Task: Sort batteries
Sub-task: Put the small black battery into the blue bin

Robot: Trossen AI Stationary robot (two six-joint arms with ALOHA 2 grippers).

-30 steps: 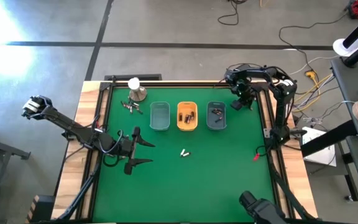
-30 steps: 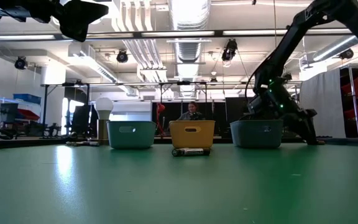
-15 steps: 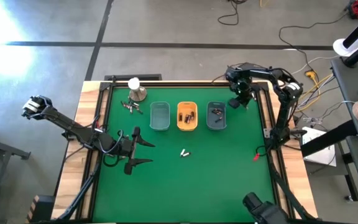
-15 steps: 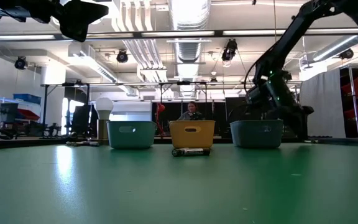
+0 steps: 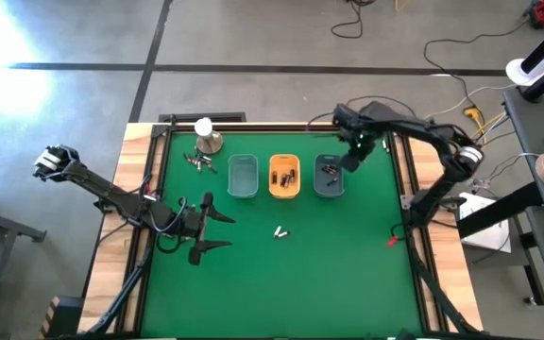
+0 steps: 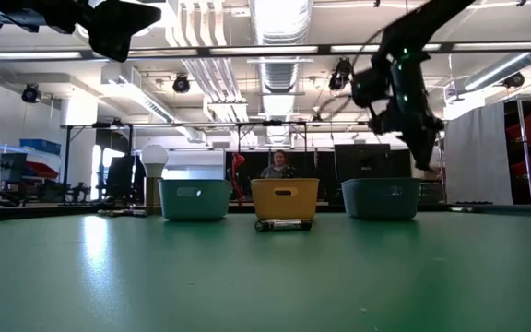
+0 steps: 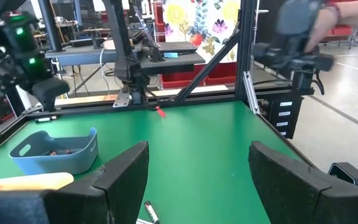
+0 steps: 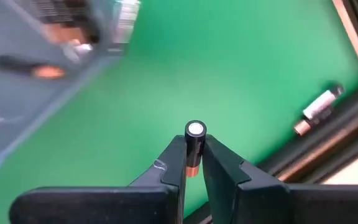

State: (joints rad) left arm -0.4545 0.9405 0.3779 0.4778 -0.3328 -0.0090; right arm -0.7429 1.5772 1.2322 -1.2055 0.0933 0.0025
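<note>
My right gripper (image 8: 194, 163) hangs above the table's far right part, beside the blue-grey tray (image 5: 329, 177), shut on one dark battery (image 8: 194, 146) with a coppery band. That tray and the orange tray (image 5: 284, 177) hold batteries; the teal tray (image 5: 243, 177) stands left of them. Loose batteries lie mid-table (image 5: 280, 230), by the metal dome (image 5: 199, 162), and one near the right frame rail (image 8: 319, 111). My left gripper (image 5: 211, 231) waits open and level over the table's left part, touching nothing. My right gripper pinches the battery's sides (image 8: 194, 155) between its two fingertips, coming from above with the fingers pointing down. The battery's silvery end (image 8: 195, 129) sticks out past the fingertips. The battery is lifted clear of the green mat.
A metal dome with a white ball (image 5: 206, 134) stands at the far left. A small red thing (image 5: 390, 238) lies near the right edge. Black frame rails (image 5: 406, 189) border the mat. Open green mat (image 5: 329, 274) stretches across the near half.
My right gripper has risen from the mat at the far right corner and swung toward the table's left, coming beside the blue-grey tray with the battery lifted clear.
</note>
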